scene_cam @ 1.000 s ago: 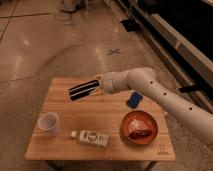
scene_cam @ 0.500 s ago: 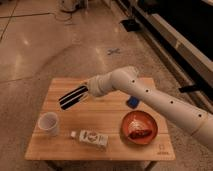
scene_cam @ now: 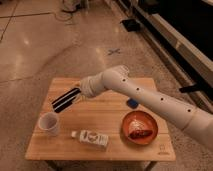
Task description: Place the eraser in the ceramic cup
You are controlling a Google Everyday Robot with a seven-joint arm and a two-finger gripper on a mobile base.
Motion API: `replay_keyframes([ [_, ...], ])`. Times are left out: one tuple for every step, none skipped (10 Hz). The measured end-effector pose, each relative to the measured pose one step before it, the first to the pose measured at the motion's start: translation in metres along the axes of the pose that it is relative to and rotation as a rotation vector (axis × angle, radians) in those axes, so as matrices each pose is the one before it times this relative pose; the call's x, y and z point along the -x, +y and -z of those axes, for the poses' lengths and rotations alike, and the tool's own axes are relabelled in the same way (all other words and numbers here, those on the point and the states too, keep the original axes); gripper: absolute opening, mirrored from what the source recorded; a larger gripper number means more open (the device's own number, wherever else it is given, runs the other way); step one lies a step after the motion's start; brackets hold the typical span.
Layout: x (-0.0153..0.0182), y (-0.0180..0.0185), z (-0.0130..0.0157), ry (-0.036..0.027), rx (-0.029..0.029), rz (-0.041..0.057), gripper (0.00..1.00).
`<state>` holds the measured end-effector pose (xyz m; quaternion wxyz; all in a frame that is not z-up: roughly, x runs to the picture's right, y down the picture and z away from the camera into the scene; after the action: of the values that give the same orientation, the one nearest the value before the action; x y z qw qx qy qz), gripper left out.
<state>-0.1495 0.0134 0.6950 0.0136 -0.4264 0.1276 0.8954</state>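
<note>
The eraser (scene_cam: 66, 99) is a slim black bar with a paler edge, held tilted in the air over the left part of the wooden table (scene_cam: 115, 140). My gripper (scene_cam: 78, 93) is shut on its right end, at the tip of the white arm reaching in from the right. The ceramic cup (scene_cam: 49, 123) is small, white and round, standing upright near the table's left front. The eraser's lower end hangs just above and to the right of the cup's rim, apart from it.
A white bottle (scene_cam: 91, 137) lies on its side at the table's front middle. An orange-red bowl (scene_cam: 139, 128) with food stands at the right front. A small blue block (scene_cam: 132, 103) lies behind the bowl, partly under my arm. Polished floor surrounds the table.
My gripper has carried the eraser leftward and downward across the table, from above the table's middle to just above the cup. The other things have not moved.
</note>
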Motion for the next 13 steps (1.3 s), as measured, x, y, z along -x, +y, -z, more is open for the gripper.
replay_keyframes([
  [0.00009,-0.00010,-0.00020,0.00014,-0.00028,-0.00013,0.00],
  [-0.00122,-0.00018,-0.00125,0.00096,-0.00183,0.00227,0.00],
  [-0.00006,0.00010,0.00009,-0.00008,0.00022,0.00016,0.00],
  [0.00024,-0.00019,0.00002,-0.00063,0.00003,0.00047,0.00],
  [-0.00582,-0.00112,-0.00549,-0.00186,-0.00522,0.02021,0.00],
  [-0.01045,-0.00099,-0.00874,0.00033,-0.00947,0.02798,0.00],
  [-0.00908,0.00071,-0.00612,-0.00140,-0.00564,0.02532,0.00],
  [-0.01065,0.00164,-0.00626,-0.00397,-0.00513,0.03288,0.00],
  [-0.00758,0.00117,-0.00439,-0.00022,-0.00497,0.02005,0.00],
  [-0.00807,0.00109,-0.00496,-0.00170,-0.00683,0.02193,0.00],
  [-0.00879,0.00061,-0.00769,-0.00951,-0.01104,0.03115,0.00],
  [-0.00214,-0.00036,-0.00495,-0.01098,-0.00695,0.01536,0.00],
  [-0.00043,-0.00103,-0.00622,-0.01607,-0.00820,0.01384,0.00],
])
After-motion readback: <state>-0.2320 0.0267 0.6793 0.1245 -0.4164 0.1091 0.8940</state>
